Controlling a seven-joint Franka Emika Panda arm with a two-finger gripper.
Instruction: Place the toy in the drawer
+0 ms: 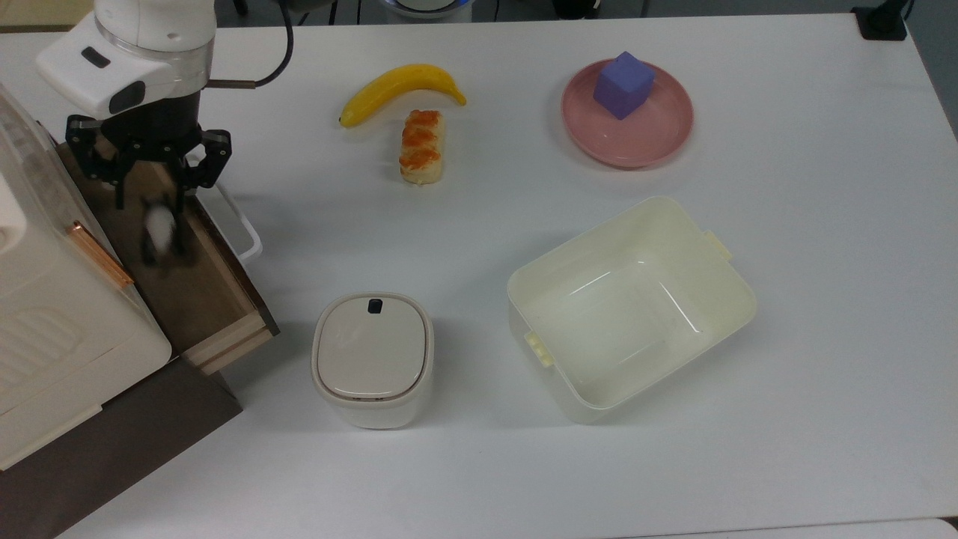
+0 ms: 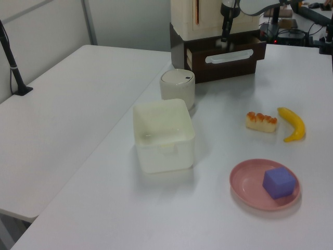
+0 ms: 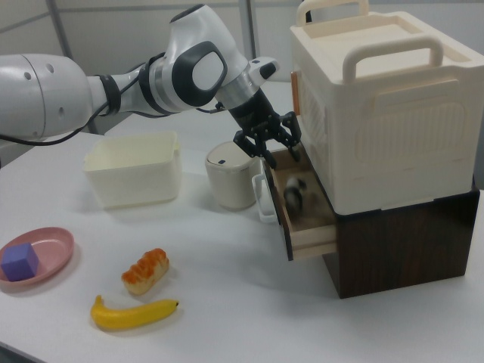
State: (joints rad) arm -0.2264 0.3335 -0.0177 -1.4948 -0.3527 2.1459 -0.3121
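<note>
Okay, I see the end effector (image 1: 147, 196) hanging over the open drawer (image 1: 196, 299), fingers spread and holding nothing. Below it the toy (image 1: 159, 226) sits inside the drawer, a small black-and-white blur: white body, dark patches. The right view shows the toy (image 3: 295, 195) within the light wooden interior (image 3: 318, 219).

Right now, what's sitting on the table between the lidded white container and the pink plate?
In the top view, the empty cream bin lies between the lidded white container and the pink plate; otherwise bare table.
</note>
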